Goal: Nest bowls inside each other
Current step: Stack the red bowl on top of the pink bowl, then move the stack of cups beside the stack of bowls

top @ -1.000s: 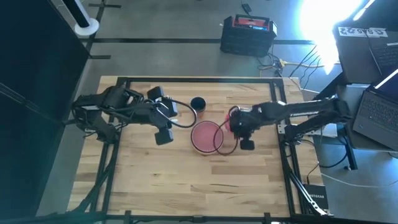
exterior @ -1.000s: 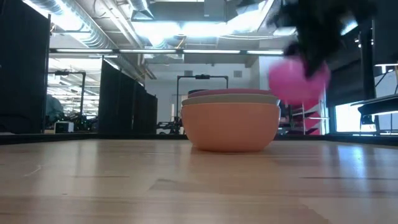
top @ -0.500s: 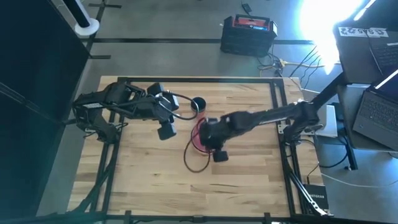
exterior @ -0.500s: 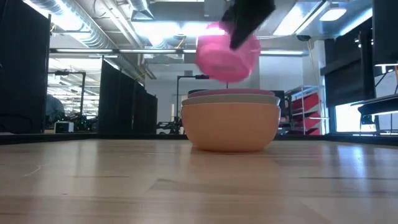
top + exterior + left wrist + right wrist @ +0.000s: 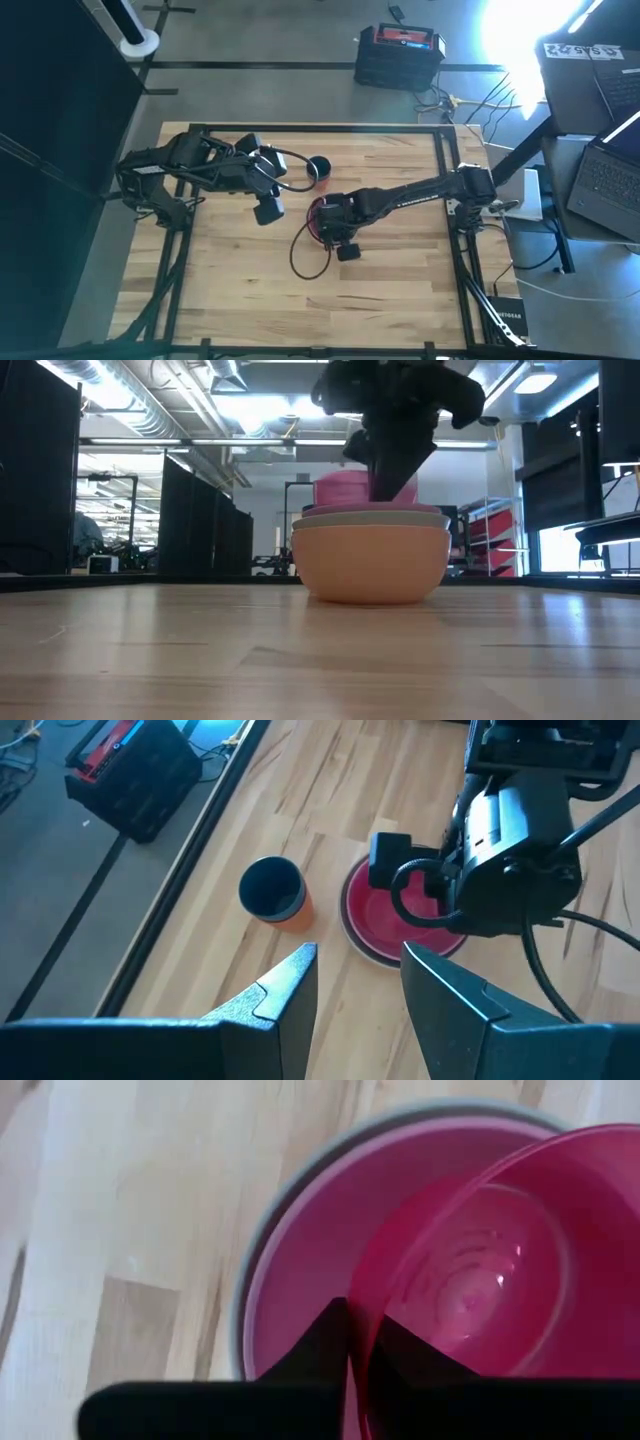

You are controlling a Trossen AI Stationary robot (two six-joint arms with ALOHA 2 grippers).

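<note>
A stack of nested bowls stands mid-table: an orange one outside, then a whitish-grey rim and a pink inner bowl. My right gripper reaches down over the stack and is shut on a translucent pink bowl. That bowl is partly in the stack's mouth. My left gripper hangs open above the table, left of the stack, with nothing between its fingers. My right gripper pinches the translucent pink bowl's rim, one finger inside the bowl and one outside. The fingers come steeply from above. The bowl stays mouth up, nearly level, its lower part inside the stack's top bowl; whether it rests there is hidden.
A small dark blue cup with orange at its base stands just beyond the stack. A dark cable loops from the right wrist over the table's near side. Bare wood lies all around.
My right gripper has carried the pink bowl from the stack's right side toward the table's left. It passed over the stack with the bowl tipped, then went down. The bowl now sits nearly level in the stack's mouth.
</note>
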